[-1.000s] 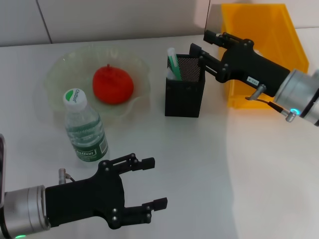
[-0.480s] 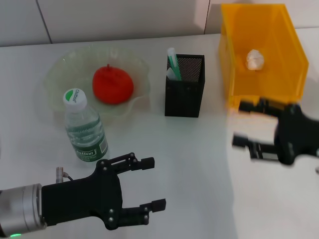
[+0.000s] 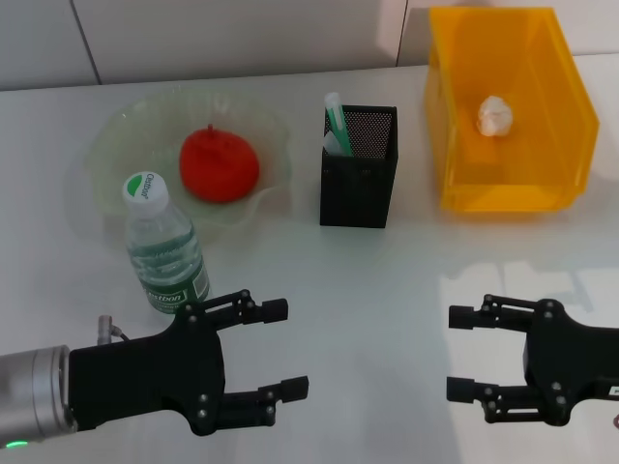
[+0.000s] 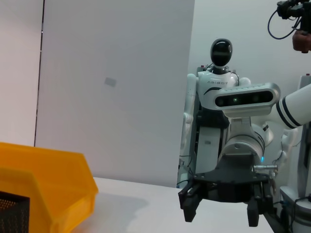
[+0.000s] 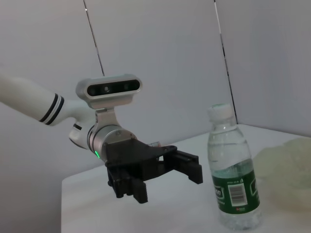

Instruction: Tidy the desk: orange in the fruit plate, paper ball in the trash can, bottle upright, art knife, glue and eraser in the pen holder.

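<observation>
The orange lies in the fruit plate. In front of the plate the bottle stands upright. Green and white stick-shaped things poke out of the pen holder; I cannot tell which is the art knife or the glue, and the eraser is hidden. The paper ball rests inside the trash can. My left gripper hovers open and empty at the near left, just in front of the bottle. At the near right my right gripper is open and empty too.
A wall runs along the white table's far edge, close behind the trash can and the plate. The left wrist view catches the trash can and a corner of the pen holder. Another robot stands beyond the table.
My right arm has pulled back from above the pen holder and trash can to the near right of the table. The paper ball now shows in the can. The left gripper drew back slightly.
</observation>
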You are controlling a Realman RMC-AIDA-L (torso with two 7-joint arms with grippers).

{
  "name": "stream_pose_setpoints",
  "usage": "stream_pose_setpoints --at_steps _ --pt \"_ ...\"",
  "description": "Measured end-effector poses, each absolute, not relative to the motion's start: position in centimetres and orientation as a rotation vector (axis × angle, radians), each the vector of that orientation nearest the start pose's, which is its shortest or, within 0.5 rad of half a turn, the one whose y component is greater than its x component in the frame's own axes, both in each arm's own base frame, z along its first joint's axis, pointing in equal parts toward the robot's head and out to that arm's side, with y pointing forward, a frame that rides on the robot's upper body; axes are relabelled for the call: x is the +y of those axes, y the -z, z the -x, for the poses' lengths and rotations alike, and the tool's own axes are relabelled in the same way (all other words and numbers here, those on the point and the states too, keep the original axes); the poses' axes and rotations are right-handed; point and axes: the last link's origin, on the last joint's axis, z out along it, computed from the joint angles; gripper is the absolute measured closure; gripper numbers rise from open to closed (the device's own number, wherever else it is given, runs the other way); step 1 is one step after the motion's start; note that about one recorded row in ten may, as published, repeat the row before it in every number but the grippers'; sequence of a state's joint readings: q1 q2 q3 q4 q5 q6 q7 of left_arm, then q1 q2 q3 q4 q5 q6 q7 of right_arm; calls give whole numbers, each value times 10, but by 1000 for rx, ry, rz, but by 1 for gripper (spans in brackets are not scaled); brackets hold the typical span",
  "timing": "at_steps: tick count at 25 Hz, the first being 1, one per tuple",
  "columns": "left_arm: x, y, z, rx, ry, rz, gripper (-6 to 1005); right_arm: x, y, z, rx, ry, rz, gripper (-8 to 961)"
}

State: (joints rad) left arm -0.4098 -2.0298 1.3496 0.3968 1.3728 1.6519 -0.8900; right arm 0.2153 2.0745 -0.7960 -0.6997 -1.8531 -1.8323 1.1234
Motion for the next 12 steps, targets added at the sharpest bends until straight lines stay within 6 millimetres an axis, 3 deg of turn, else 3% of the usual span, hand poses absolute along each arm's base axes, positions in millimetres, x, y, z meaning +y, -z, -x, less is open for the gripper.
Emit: stream_pose_setpoints --at_steps 12 --pt "253 44 260 -251 1048 2868 212 231 -2 -298 454 -904 2773 177"
